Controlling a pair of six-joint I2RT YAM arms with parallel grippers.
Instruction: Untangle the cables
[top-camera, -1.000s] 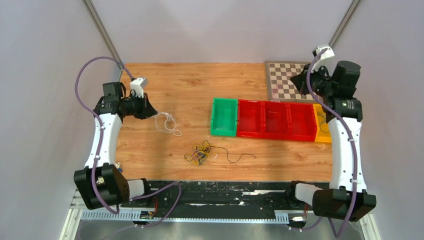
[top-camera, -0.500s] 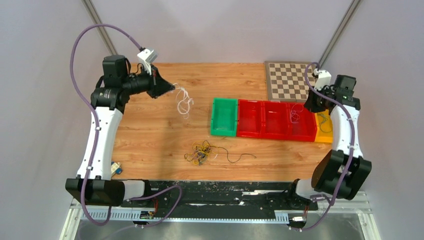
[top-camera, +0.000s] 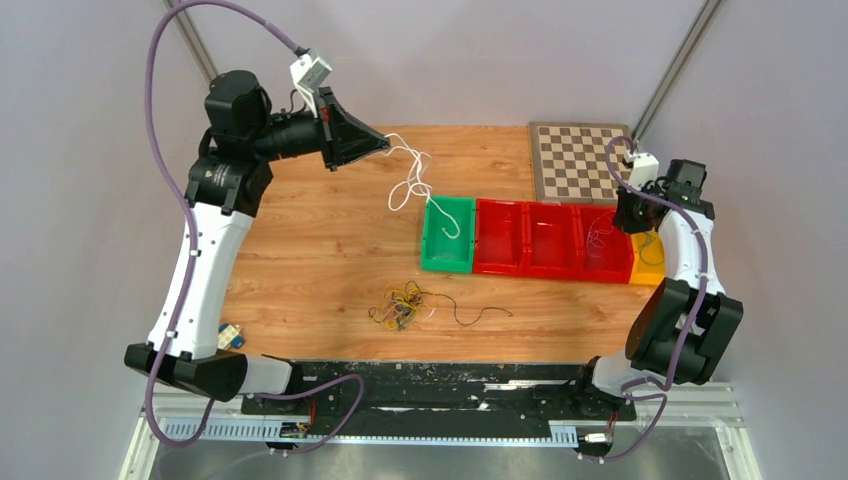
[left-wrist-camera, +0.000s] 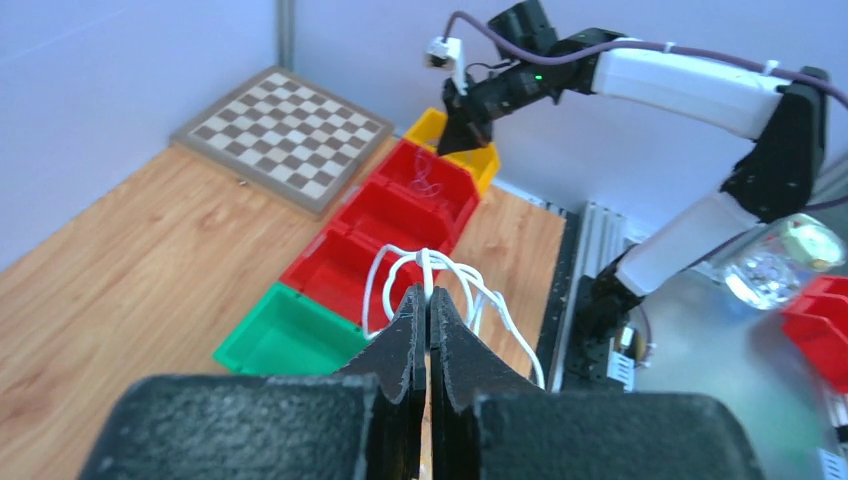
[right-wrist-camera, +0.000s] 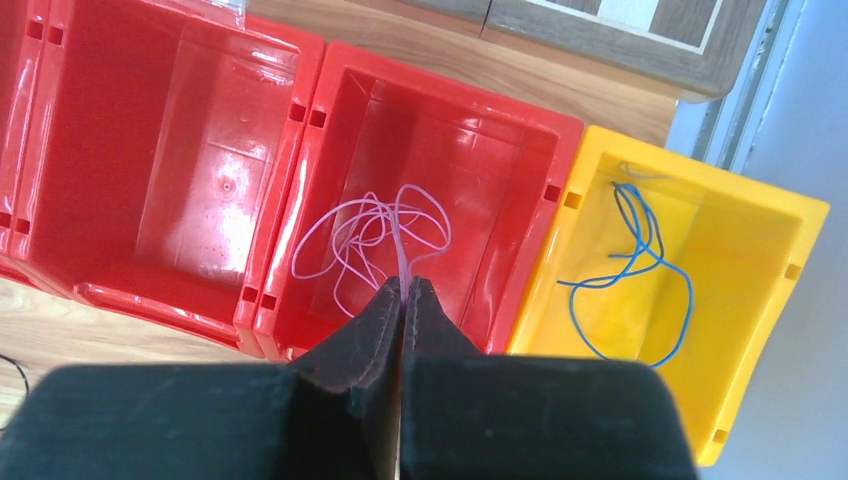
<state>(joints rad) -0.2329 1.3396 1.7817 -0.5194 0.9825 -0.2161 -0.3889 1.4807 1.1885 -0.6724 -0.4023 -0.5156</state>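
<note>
My left gripper (left-wrist-camera: 428, 300) clamps a white cable (top-camera: 410, 182) over the green bin (top-camera: 447, 268); my right gripper (right-wrist-camera: 403, 290) clamps a pale cable (right-wrist-camera: 370, 235) trailing into a red bin (right-wrist-camera: 440, 90). I rate the snarl (top-camera: 400, 303) by the table (top-camera: 300, 250) near edge limp and light: pinch a free end.

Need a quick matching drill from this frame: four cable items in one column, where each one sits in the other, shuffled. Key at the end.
Column 1
1. white cable
2. lilac cable
3. blue cable
4. snarl

Column 2
A. lies loose in the yellow bin
B. pinched in the left tool, hanging in the air
C. on the bare table
D. pinched in the right tool, over a red bin

Pairs: 1-B, 2-D, 3-A, 4-C
</note>
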